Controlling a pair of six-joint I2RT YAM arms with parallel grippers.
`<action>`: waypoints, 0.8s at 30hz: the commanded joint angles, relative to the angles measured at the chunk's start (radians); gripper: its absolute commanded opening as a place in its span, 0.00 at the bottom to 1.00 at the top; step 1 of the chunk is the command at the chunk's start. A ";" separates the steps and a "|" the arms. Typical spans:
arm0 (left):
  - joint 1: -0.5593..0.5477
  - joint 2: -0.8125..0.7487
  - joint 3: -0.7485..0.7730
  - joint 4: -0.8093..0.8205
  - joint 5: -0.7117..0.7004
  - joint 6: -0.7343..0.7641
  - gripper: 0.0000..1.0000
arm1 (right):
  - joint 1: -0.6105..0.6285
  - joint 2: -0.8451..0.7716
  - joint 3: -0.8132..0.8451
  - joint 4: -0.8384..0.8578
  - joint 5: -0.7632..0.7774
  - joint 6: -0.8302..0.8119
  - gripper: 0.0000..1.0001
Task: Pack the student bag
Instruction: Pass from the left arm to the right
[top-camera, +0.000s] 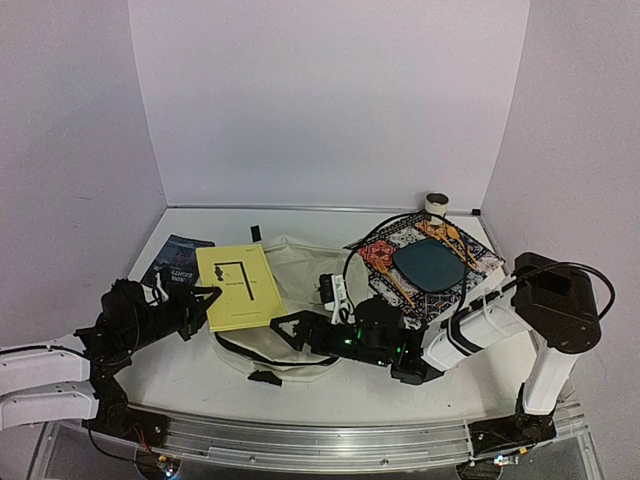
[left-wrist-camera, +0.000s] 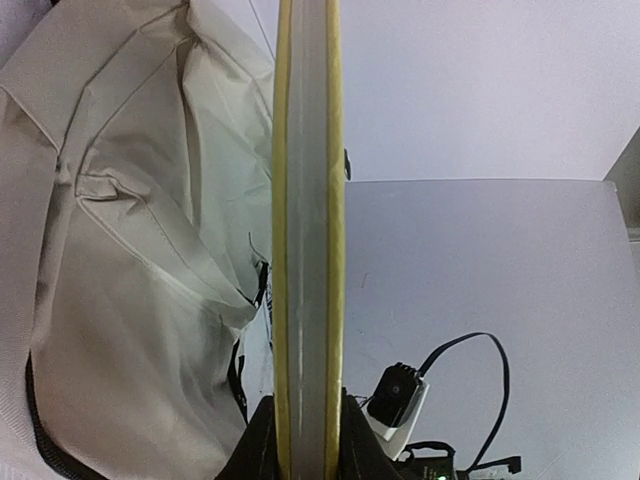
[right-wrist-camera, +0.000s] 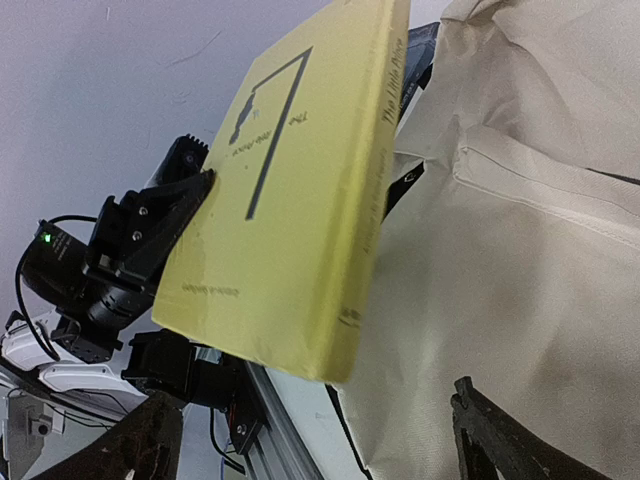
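White desk (top-camera: 180, 375) carried our bag (top-camera: 300, 270). Over the bag's left side, our left fingers (top-camera: 203, 293) pinched the book (top-camera: 238, 288) tilted, likely to slide it in; our right fingers (right-wrist-camera: 490, 430) hung spread above the bag.

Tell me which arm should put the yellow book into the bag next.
Left. Its gripper is shut on the yellow book, right beside the bag. The right gripper is open and empty at the bag, so it is probably better used to hold the fabric.
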 joint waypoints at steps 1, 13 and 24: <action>-0.105 0.092 0.068 0.334 -0.180 0.028 0.00 | 0.004 -0.001 0.004 0.418 0.074 0.031 0.94; -0.298 0.242 0.100 0.523 -0.364 0.049 0.00 | 0.004 0.072 0.004 0.613 0.087 0.099 0.85; -0.346 0.324 0.044 0.694 -0.476 0.009 0.00 | 0.003 0.004 -0.056 0.728 0.045 0.025 0.77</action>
